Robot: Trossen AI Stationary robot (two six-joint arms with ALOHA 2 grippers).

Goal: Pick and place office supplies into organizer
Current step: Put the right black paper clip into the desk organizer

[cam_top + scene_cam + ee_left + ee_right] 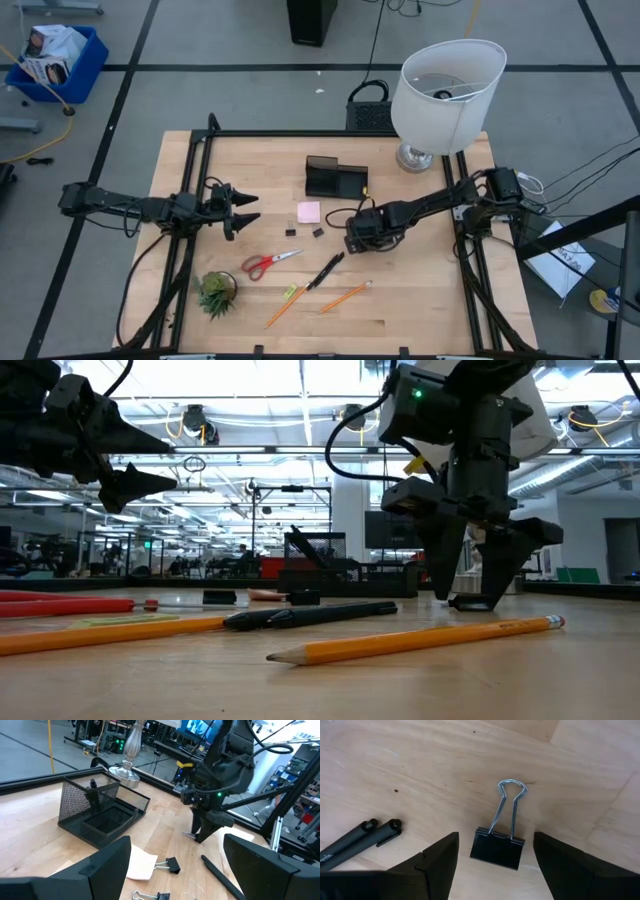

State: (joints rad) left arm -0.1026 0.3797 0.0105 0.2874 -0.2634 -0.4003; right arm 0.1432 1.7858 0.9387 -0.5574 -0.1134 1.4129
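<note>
Between my right gripper's point(495, 865) open fingers lies a binder clip point(498, 847), flat on the table point(430, 300), not yet gripped. Scissors point(268, 263), pens point(325, 271), pencils point(345, 296) and sticky pad point(308, 211) remain outside the organizer point(335, 177). My left gripper point(250, 207) waits open near the scissors; the organizer's contents are hard to make out.

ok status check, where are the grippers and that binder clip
Right gripper low over table, jaws open astride binder clip, not closed. Left gripper open, waiting above table, left side. Organizer empty of clips. Nothing in the way.
</note>
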